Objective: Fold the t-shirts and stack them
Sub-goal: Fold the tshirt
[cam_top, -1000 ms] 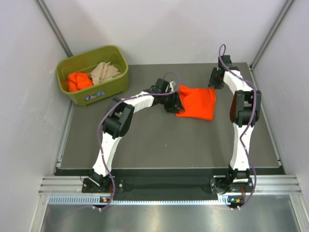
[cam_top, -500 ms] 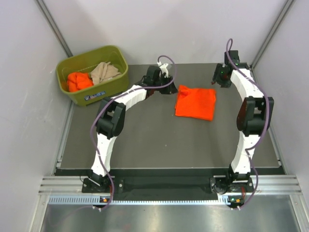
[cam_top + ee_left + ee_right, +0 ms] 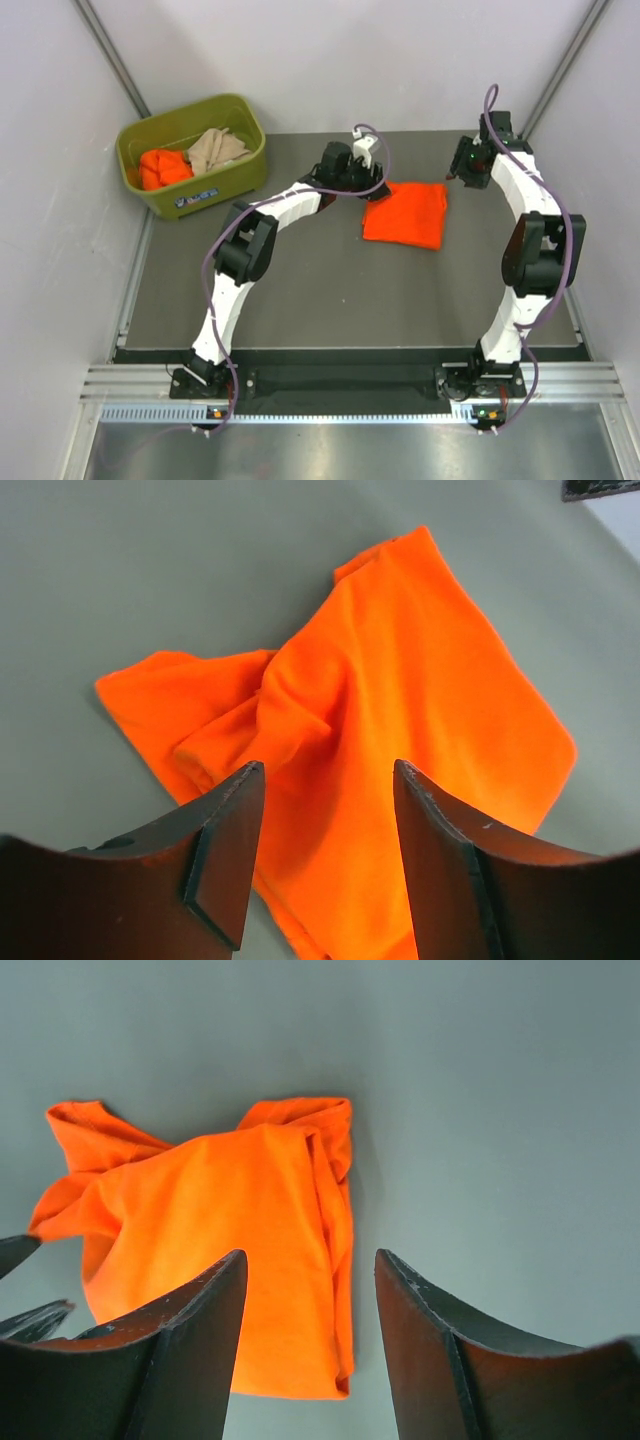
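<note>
Grey tabletop [image 3: 300, 290] fills the space between plain white walls, with both arms bolted at its near edge and reaching toward the far side.

At the far left corner sits an olive-green plastic bin [image 3: 236, 182]. It holds two loose garments: a crumpled orange t-shirt [image 3: 163, 167] in its left part and a bunched beige t-shirt [image 3: 218, 148] to the right of it. The two touch in the middle of the bin, and neither is folded.

A third garment, the folded orange t-shirt [image 3: 408, 215], lies flat on the tabletop in the far middle-right area, well apart from the bin. It forms a rough rectangle. From the left wrist view its near-left part is rumpled, with a sleeve or corner sticking out to the side. The right wrist view shows a doubled edge along one side and a loose flap at the far left corner.

The left fingers [image 3: 225, 850] hang above the shirt's far-left corner, spread apart, with nothing between them but the cloth below. The right fingers [image 3: 190, 1340] hover off the shirt's far-right corner over bare tabletop, likewise spread and gripping nothing. Neither pair touches the fabric.
</note>
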Robot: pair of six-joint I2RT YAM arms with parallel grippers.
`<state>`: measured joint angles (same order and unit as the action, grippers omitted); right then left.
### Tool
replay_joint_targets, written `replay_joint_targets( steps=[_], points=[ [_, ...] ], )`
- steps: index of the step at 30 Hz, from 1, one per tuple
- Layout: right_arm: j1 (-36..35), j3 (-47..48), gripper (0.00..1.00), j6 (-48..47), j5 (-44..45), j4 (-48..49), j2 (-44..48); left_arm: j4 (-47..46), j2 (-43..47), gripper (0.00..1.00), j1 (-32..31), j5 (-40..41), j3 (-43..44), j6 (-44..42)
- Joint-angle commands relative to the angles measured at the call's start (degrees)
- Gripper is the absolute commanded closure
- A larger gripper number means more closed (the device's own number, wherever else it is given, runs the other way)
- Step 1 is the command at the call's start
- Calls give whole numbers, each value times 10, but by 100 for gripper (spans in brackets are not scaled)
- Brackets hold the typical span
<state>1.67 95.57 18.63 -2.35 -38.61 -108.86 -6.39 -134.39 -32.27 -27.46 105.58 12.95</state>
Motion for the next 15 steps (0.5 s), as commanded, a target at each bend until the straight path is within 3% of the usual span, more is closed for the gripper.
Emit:
replay_joint_targets(
  steps=[1, 9, 15],
  points=[
    [2, -1, 46, 3, -19, 28, 27, -34, 19, 41, 1, 25, 0, -73],
    [1, -20, 46, 8, -38, 31, 37, -26, 9, 40, -7, 87, -1, -124],
    [0, -43, 46, 10, -45, 37, 44, -13, -19, 42, -5, 76, 27, -159]
  ],
)
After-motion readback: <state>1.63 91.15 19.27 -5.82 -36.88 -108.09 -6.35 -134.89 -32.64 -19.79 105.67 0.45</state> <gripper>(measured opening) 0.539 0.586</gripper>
